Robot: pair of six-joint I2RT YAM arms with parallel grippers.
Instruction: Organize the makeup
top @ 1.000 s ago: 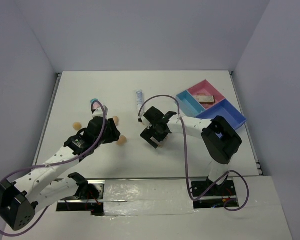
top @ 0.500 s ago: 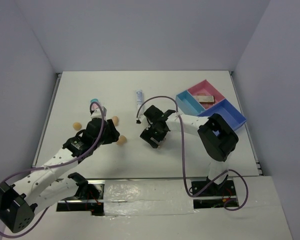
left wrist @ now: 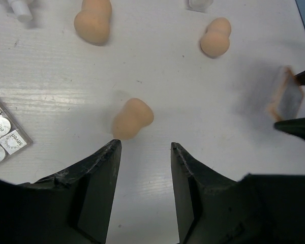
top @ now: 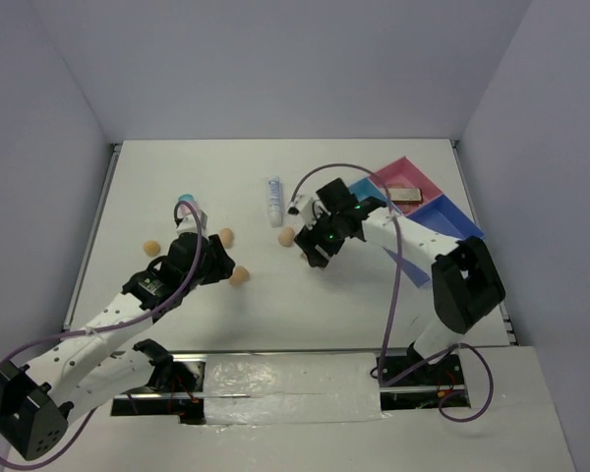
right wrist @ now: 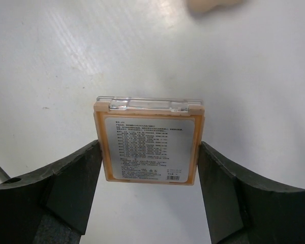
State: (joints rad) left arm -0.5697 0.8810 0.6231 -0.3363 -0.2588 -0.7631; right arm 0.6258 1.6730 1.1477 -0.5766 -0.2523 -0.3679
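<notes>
Two grips differ: our right gripper squeezes the palette by its edges, likely for carrying; our left gripper gapes empty, a sponge just ahead.

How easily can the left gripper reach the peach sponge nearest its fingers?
Probably yes. The left gripper is open, and the peach sponge lies just ahead of its fingers on bare table, nothing blocking it. The right gripper with its palette is well aside.
</notes>
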